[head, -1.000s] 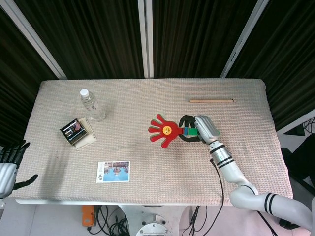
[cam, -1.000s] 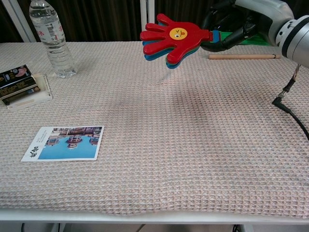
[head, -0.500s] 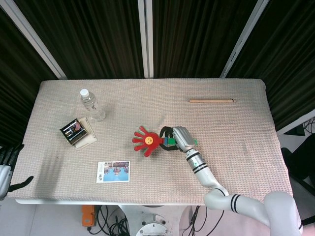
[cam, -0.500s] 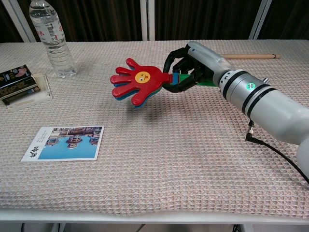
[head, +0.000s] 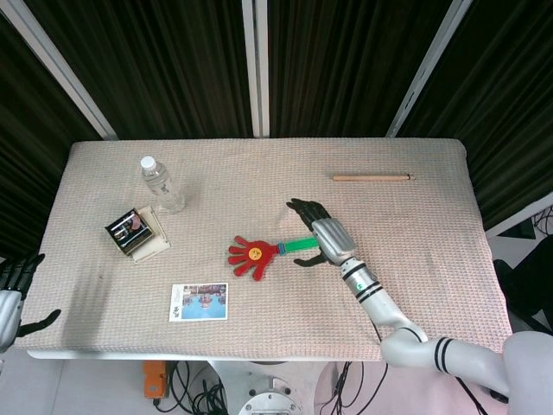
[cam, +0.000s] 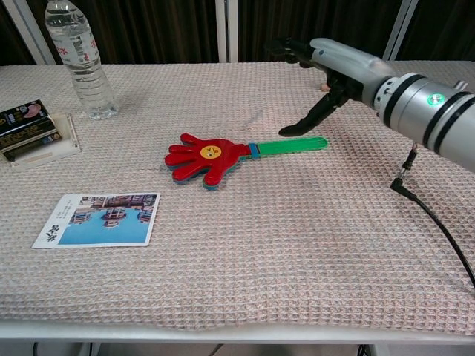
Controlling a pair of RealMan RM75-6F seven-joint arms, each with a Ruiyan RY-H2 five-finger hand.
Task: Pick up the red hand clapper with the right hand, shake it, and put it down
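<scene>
The red hand clapper [head: 252,254] lies flat on the tabletop [head: 432,225], near the middle. Its long axis runs left to right: the red palm points toward the robot's left, and the green handle [cam: 289,145] points toward the right robot hand [head: 321,232]. This robot hand is open and holds nothing; its fingers are spread just above the end of the handle. The left robot hand [head: 15,287] is far away at the table edge and also looks empty. The clapper seems already put down.
</scene>
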